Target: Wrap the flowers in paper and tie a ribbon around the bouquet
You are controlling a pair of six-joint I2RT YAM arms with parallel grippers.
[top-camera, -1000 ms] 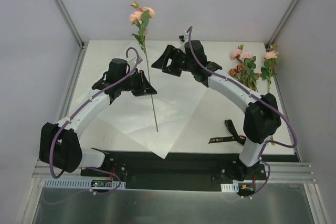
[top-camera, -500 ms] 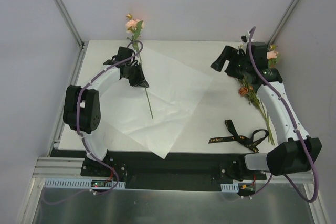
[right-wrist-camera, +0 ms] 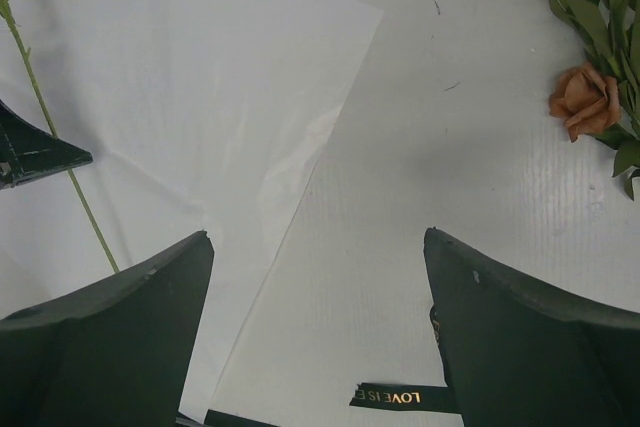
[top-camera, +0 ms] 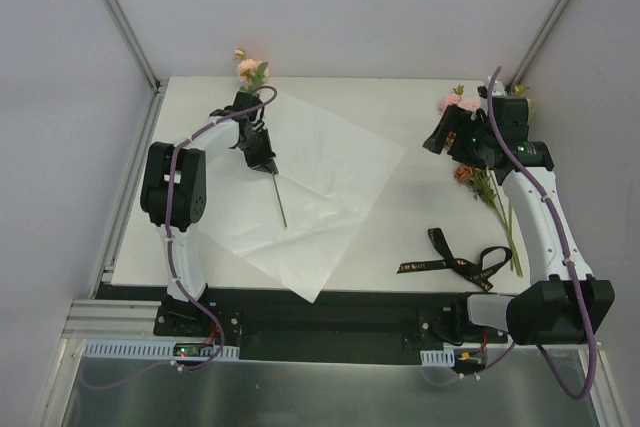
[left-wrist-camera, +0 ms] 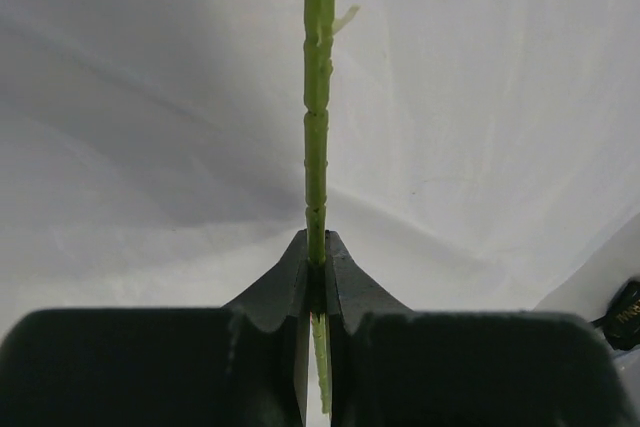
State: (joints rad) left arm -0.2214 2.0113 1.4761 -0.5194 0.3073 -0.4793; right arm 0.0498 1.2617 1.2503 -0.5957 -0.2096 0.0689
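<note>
The paper (top-camera: 320, 187) lies flat, left of centre on the table (top-camera: 420, 212). The flowers (top-camera: 466, 174) lie far right, with the right gripper (right-wrist-camera: 317, 237) spread wide by them. The ribbon (top-camera: 455, 265) lies near right. The left gripper (left-wrist-camera: 316, 282) pinches one flower stem (left-wrist-camera: 317, 97) over the paper (its far-left part).

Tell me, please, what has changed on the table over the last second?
The left pincer, shut on one flower stem throughout, lowered it over the paper's far left part. The right pincer swung away from beside that stem to the right, and now hangs open by the loose flowers. The paper and the ribbon lie as before.
</note>
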